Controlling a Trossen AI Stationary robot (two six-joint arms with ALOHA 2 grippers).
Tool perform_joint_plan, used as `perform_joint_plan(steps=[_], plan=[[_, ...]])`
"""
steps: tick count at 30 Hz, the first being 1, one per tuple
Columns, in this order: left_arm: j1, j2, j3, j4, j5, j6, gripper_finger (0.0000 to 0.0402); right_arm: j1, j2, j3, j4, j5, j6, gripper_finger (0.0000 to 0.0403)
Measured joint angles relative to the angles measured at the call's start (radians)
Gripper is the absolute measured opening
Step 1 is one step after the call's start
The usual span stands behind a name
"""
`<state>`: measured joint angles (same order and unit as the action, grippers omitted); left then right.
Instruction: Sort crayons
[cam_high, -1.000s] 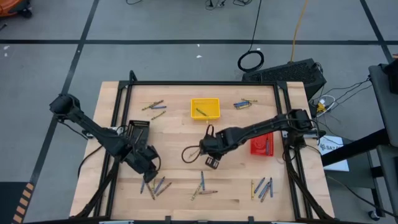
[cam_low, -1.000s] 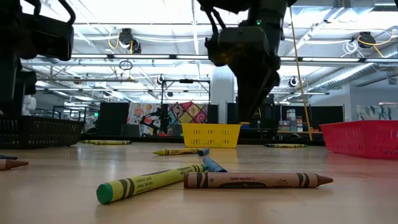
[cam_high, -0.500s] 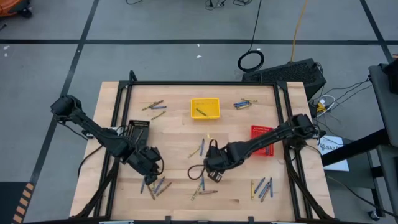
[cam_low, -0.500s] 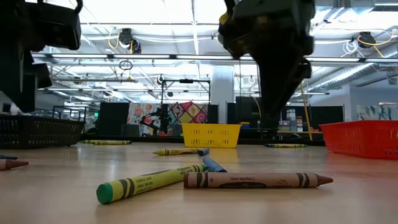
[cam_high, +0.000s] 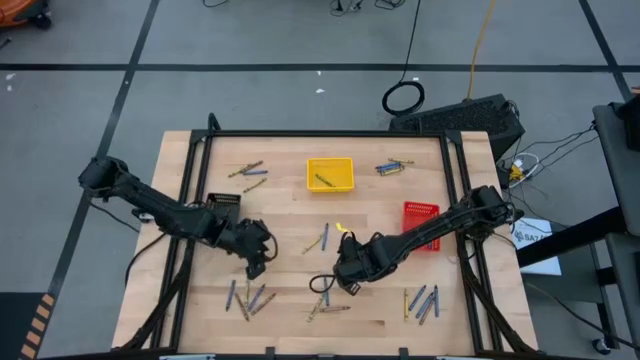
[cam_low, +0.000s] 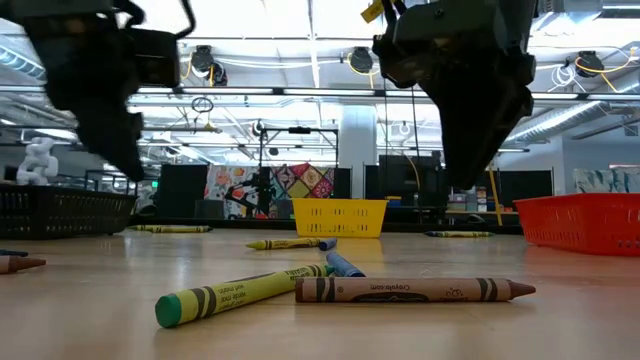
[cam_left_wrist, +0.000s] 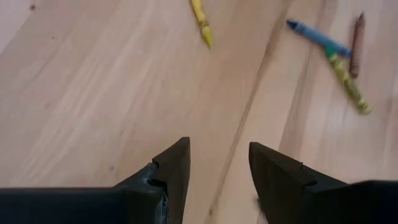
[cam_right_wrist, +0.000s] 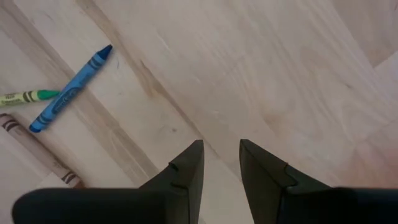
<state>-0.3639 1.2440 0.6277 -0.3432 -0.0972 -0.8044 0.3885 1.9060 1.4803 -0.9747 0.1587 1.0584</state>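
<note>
Crayons lie flat and scattered on the wooden table. One group is at the near middle. It holds a blue crayon, a yellow-green crayon and a brown crayon. My right gripper hovers just right of and beyond this group, open by a narrow gap and empty. My left gripper hovers left of centre, open and empty. Its wrist view shows a yellow crayon and the same group farther off.
A yellow tray with one crayon stands at the far middle, a red tray at the right and a black tray at the left. More crayon groups lie near left, near right, far left and far right.
My right gripper has gone from the middle of the table toward the near edge, to the near-middle crayon group. My left gripper has gone toward the table's right edge and a little toward the far edge. No crayon has moved.
</note>
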Motion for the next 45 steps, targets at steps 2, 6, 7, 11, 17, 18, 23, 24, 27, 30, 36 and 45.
perform_joint_plan(steps=[2, 6, 7, 11, 17, 18, 23, 24, 27, 30, 36, 45], plan=[[0.021, 0.0, 0.0, -0.015, 0.036, -0.001, 0.0169, 0.0, 0.0, 0.0, -0.001, 0.0, -0.004, 0.0091], [-0.013, 0.0, 0.0, -0.101, 0.097, -0.071, 0.0169, 0.0, 0.0, 0.0, -0.004, 0.003, -0.028, 0.0091], [-0.03, 0.0, 0.0, -0.115, 0.097, -0.1, 0.0169, 0.0, 0.0, 0.0, -0.004, 0.012, -0.032, 0.0091], [-0.093, 0.007, 0.0, -0.075, 0.085, -0.227, 0.0169, -0.007, 0.0, 0.0, -0.004, 0.05, -0.065, 0.0091], [-0.168, 0.097, 0.003, 0.068, 0.074, -0.336, 0.0158, -0.016, 0.0, 0.0, -0.004, 0.057, -0.102, 0.0091], [-0.178, 0.119, 0.01, 0.061, 0.076, -0.342, 0.0153, -0.016, 0.0, 0.0, -0.004, 0.057, -0.105, 0.0091], [-0.203, 0.203, 0.072, 0.023, 0.049, -0.34, 0.013, -0.016, 0.0, 0.0, -0.003, 0.057, -0.13, 0.0091], [-0.204, 0.209, 0.087, 0.011, 0.048, -0.333, 0.0128, -0.016, 0.0, 0.0, -0.003, 0.058, -0.132, 0.0091], [-0.204, 0.21, 0.132, -0.065, 0.048, -0.308, 0.0125, -0.015, 0.0, 0.0, -0.003, 0.078, -0.132, 0.0091], [-0.204, 0.201, 0.181, -0.178, 0.048, -0.289, 0.0125, -0.015, 0.0, 0.0, -0.003, 0.106, -0.132, 0.0091], [-0.204, 0.2, 0.244, -0.343, 0.047, -0.325, 0.0125, -0.015, -0.001, 0.0, 0.001, 0.109, -0.137, 0.0091], [-0.204, 0.221, 0.246, -0.287, 0.037, -0.383, 0.0125, -0.015, -0.001, 0.0, 0.0, 0.137, -0.166, 0.0091]])
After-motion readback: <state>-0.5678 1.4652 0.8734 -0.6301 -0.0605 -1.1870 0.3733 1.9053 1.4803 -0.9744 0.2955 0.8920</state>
